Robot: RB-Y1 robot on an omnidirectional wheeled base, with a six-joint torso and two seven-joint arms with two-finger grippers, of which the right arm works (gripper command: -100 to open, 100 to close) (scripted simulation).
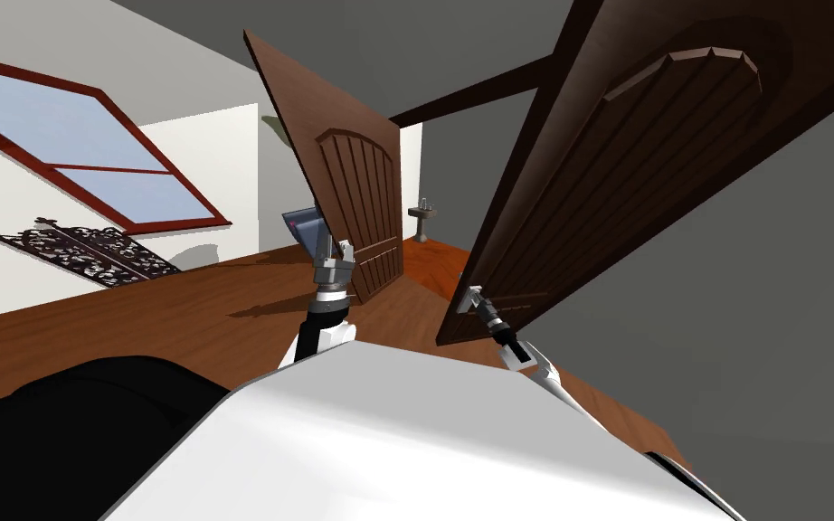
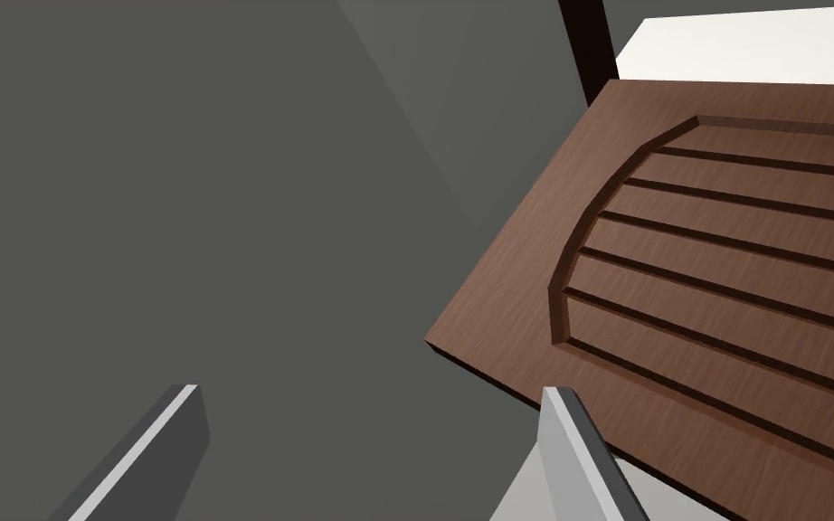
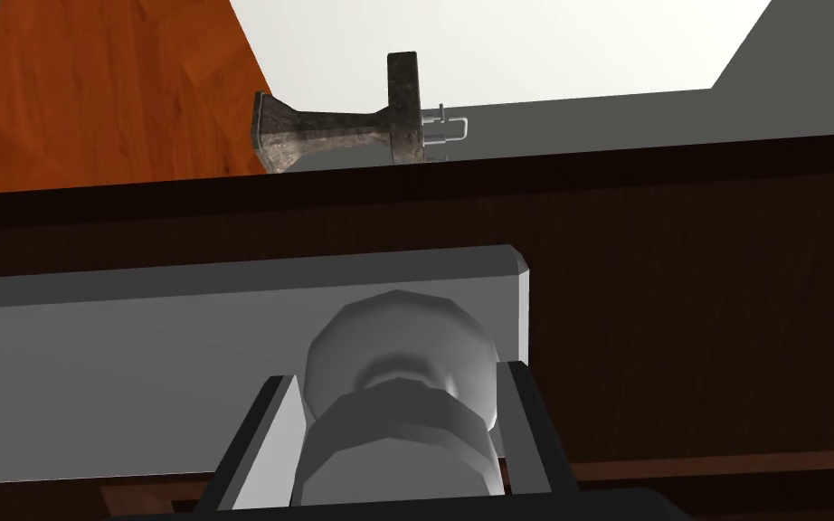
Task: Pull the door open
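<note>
Closest in, the right gripper (image 3: pixel 397 384) is clenched on a rounded grey knob (image 3: pixel 397 339), one blade-like finger pressing each side. The knob sits on a flat, pale grey backplate (image 3: pixel 135 362) with a chamfered corner. The plate is fixed to the dark door (image 3: pixel 723 298), whose deep brown wood has fine straight grain.

In the head view this grasp lies just right of centre, low in the frame, where the right gripper (image 1: pixel 477 300) meets the dark door (image 1: pixel 641 172). The door's tall face runs up into the upper right corner and carries an arched, ribbed panel. A plain grey wall (image 1: pixel 768 344) fills the right side beside it.

The left gripper (image 1: pixel 336 249) is raised at the frame's centre with its fingers (image 2: pixel 578 452) spread wide and grasping nothing. Just beside it, and not touching it, stands a second door (image 1: pixel 356 203). This one is a lighter brown, with the same arched panel of grooved slats. A small blue-grey panel (image 1: pixel 302 224) shows behind the gripper, but I cannot tell what it is.

A glossy reddish wooden floor (image 1: pixel 180 317) spreads below both doors. Farther off, between the two doors, a stone-coloured pedestal basin (image 1: pixel 422 219) stands against a white wall. At the upper left is a red-framed window (image 1: pixel 90 154), with a black ornate metal grille (image 1: pixel 80 253) below it.
</note>
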